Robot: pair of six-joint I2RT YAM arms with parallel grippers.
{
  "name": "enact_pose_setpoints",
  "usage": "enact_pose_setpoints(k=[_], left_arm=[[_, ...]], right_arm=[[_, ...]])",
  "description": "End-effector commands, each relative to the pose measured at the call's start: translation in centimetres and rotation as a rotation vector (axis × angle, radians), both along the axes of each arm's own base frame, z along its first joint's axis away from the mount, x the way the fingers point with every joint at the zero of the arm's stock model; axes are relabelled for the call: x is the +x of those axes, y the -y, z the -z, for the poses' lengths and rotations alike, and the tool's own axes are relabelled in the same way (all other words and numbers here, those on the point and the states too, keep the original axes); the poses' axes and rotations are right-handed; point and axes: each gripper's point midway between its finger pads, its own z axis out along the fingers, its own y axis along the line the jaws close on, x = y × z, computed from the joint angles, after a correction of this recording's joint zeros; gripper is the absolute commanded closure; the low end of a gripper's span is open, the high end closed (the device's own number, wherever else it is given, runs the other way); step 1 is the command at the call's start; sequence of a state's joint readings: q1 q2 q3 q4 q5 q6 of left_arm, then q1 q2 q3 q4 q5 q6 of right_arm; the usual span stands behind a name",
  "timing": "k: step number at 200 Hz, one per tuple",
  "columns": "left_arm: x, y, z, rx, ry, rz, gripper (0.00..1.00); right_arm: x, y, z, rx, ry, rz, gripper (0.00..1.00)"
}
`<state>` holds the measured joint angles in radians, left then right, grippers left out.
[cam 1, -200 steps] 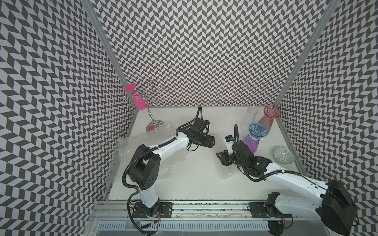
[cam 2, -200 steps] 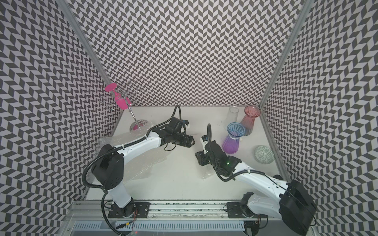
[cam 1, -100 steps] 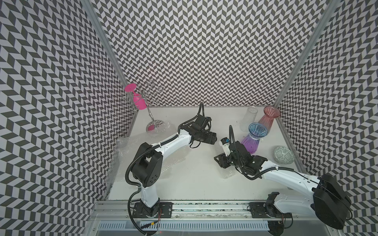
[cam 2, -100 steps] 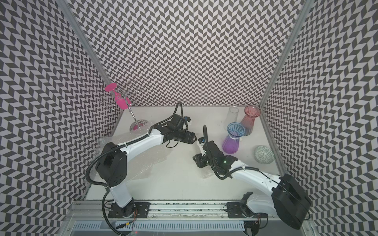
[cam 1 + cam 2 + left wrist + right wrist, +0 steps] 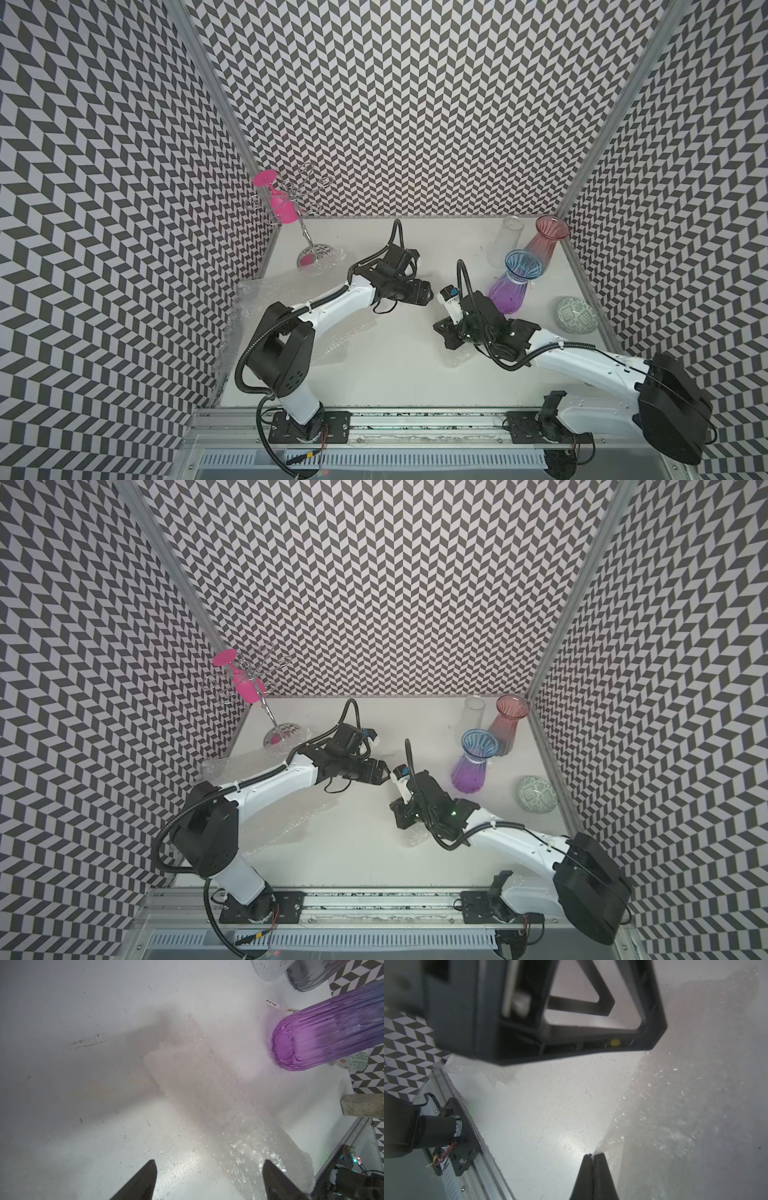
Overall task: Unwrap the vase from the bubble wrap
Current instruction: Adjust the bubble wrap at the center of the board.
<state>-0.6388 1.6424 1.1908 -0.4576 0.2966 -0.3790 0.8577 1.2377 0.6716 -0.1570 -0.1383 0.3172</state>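
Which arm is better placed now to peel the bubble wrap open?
Right. The right gripper is shut at the edge of the bubble wrap, seemingly pinching it. The left gripper hangs open above the wrap, holding nothing.

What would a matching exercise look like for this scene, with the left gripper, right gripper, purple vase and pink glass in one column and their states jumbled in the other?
1. left gripper
2. right gripper
3. purple vase
4. pink glass

A. hangs upside down on the wire rack
B. shut on an edge of the bubble wrap
C. open, gripping nothing
D. stands upright on the table

Pairs: 1-C, 2-B, 3-D, 4-A.
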Motion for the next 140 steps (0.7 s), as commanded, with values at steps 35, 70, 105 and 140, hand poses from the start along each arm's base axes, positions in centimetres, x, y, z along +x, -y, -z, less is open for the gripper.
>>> enact_pose_setpoints(k=[35,70,105,140], left_arm=[[-1.8,-0.1,-1.3,-0.088,-0.007,0.001,0.16],[-2.5,0.1,0.3,-0.073,-0.045,-0.002,0.16],[-3.5,0.2,2.1,-0.022,-0.066,-0.004,0.21],[-4.4,-1.0,4.5,0.019,-0.086,-0.019,0.31]], right_arm=[[-3.4,-2.9,-3.3,0.14,0.081,-0.136,1.0],[-4.3,-3.6,-2.0,0.151,0.05,-0.164,1.0],[-5.0,-4.7,-1.8,0.161,0.051,-0.205,0.95],[-5.1,-4.9,-2.9,0.198,0.095,-0.217,0.87]])
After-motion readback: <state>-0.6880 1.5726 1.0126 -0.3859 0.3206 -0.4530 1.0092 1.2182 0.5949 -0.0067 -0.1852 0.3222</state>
